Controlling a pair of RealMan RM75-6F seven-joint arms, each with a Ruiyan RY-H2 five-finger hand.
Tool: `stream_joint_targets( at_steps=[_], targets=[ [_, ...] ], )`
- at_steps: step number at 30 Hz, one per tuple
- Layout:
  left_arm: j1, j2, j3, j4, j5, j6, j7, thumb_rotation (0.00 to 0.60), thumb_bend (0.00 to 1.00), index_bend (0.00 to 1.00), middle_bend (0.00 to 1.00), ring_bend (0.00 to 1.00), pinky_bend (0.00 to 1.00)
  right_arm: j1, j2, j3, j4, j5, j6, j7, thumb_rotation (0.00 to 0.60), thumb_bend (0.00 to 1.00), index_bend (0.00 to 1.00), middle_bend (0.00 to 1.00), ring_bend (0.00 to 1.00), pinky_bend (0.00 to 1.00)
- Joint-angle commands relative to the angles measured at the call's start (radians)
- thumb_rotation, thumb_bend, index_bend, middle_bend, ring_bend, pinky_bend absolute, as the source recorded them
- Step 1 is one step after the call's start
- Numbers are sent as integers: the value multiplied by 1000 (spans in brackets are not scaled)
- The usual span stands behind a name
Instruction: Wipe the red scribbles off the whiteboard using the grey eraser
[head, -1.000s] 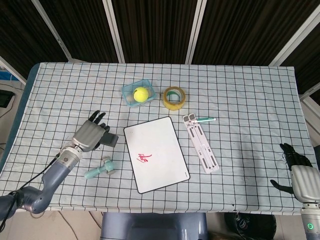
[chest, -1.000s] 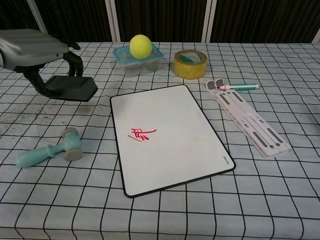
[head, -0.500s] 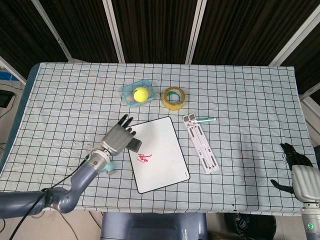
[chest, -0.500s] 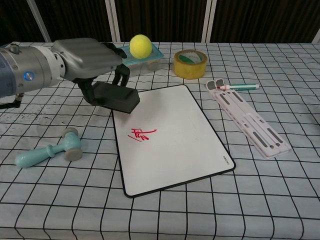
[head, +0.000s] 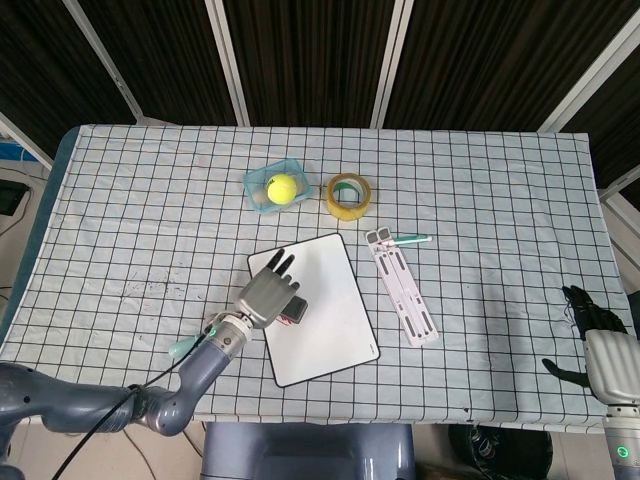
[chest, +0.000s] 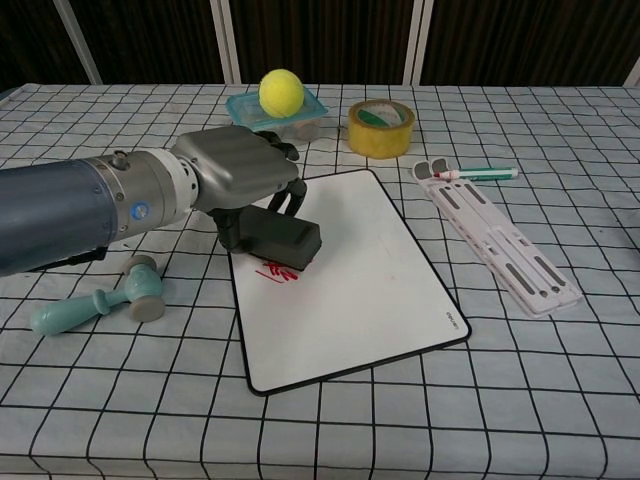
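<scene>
Left hand (chest: 235, 175) grips grey eraser (chest: 279, 238); eraser over red scribbles (chest: 276, 271)

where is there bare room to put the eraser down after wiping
Bare cloth lies left of the teal hammer, along the front edge below the whiteboard, and right of the white rack. Crowded: the back, around the tape roll.

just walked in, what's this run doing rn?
The left hand grips the grey eraser and has it over the left part of the whiteboard, right at the red scribbles. Part of the red marking shows just below the eraser, so the wipe is not done. Whether the eraser is pressed onto the board cannot be told. The right hand sits idle at the table's right edge, holding nothing. A tennis ball, tape roll and small hammer lie untouched.
</scene>
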Motion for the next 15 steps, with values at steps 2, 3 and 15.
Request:
stream_joint_targets(
  at_steps=[2, 3, 15],
  targets=[
    [-15, -30, -2, 28, 11, 5, -5, 600, 298, 387, 423, 0, 19, 0, -1, 0, 0, 0, 0, -2, 600, 71, 64, 108, 201, 214],
    [-20, -42, -3, 41, 15, 7, -5, 600, 298, 387, 424, 0, 19, 0, -1, -1, 0, 0, 0, -2, 600, 71, 64, 108, 201, 214],
    [-51, -117, -6, 127, 9, 11, -16, 600, 299, 395, 437, 0, 19, -1, 2, 0, 0, 2, 0, 2, 600, 70, 64, 108, 201, 214]
  ],
)
